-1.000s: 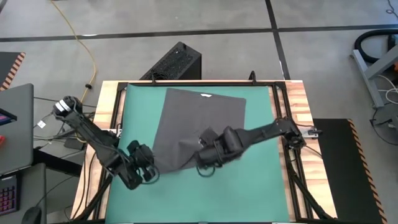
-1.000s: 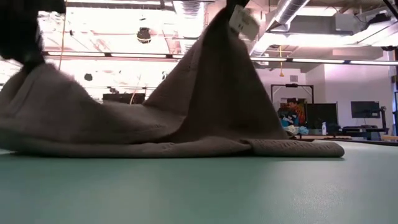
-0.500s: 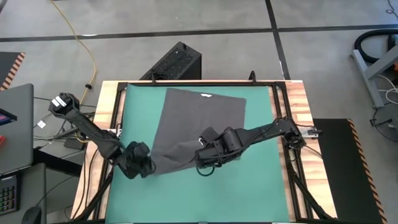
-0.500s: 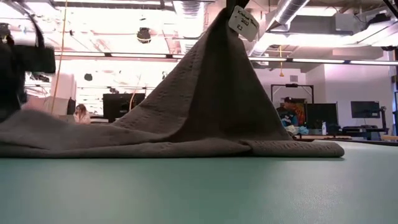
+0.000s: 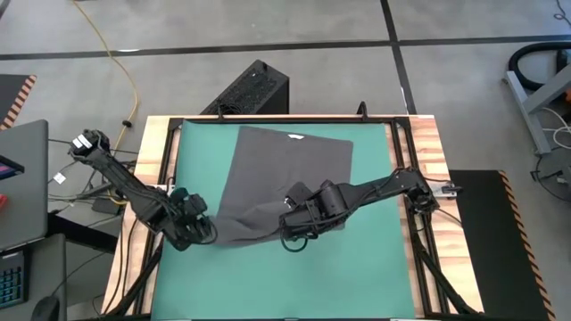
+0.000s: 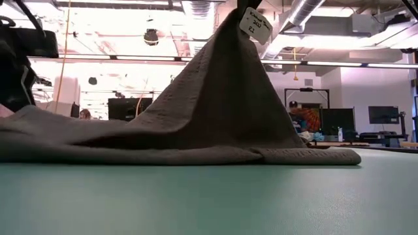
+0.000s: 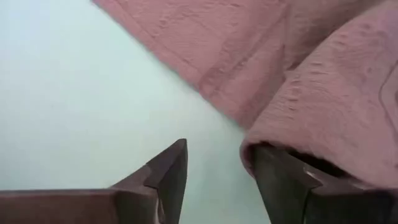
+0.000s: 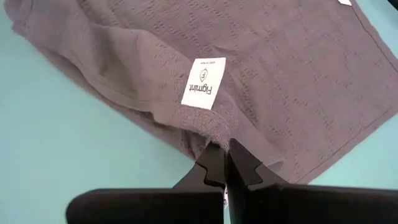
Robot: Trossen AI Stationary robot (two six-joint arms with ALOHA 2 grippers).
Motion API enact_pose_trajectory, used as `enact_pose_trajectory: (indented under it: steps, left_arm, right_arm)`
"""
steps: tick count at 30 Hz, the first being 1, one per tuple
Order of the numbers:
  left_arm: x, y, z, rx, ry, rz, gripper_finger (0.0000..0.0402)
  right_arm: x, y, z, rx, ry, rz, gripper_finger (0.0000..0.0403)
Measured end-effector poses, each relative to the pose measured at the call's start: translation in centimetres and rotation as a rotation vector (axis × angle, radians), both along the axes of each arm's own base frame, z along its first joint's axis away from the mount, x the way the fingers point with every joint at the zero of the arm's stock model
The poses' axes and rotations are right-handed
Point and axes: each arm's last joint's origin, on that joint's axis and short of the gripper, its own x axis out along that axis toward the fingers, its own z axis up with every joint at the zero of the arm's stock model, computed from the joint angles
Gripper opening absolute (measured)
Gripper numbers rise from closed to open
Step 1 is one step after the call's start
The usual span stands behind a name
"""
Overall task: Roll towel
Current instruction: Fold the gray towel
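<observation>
Towel (image 5: 284, 174) is lying on the green mat (image 5: 357, 267), its near edge lifted by the right gripper (image 8: 225, 163), jaws clamped on the hem. Left gripper (image 7: 214, 165), jaws apart, is nosing at the other corner; it likely needs a grip before rolling.

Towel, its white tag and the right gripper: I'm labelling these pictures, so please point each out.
towel (image 5: 285, 165): high view, flat middle of the cloth.
white tag (image 8: 203, 83): right wrist view, centre of the label.
right gripper (image 8: 225, 163): right wrist view, between fingertips pinching the towel's edge.
</observation>
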Motion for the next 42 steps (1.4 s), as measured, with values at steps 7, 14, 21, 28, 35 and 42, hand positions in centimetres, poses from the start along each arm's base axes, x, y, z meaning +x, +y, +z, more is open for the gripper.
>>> enact_pose_trajectory:
  steps: [7,14,21,28,35,42]
  left_arm:
    - [0.8,-1.6,0.6,-0.074,-0.088,-0.163,0.0145]
    - [0.4,-1.5,0.9,-0.159,-0.078,-0.068,0.0142]
    - [0.6,-2.5,2.4,-0.124,-0.053,-0.305,0.0151]
    - [1.0,-2.9,2.0,0.086,0.032,-0.537,0.0151]
    - [1.0,-2.5,2.7,0.289,0.093,-0.586,0.0151]
    - [2.0,-4.2,6.0,0.325,0.04,-0.743,0.0144]
  right_arm:
    - [0.1,-0.2,0.0,-0.008,0.009,0.019,0.0011]
    - [0.1,-0.3,0.0,-0.017,0.018,0.039,0.0011]
    - [0.1,-0.3,0.0,-0.023,0.024,0.054,0.0011]
    - [0.1,-0.3,0.0,-0.023,0.025,0.056,0.0011]
    - [0.1,-0.3,0.0,-0.024,0.028,0.063,0.0011]
    - [0.1,-0.4,0.0,-0.022,0.028,0.06,0.0011]
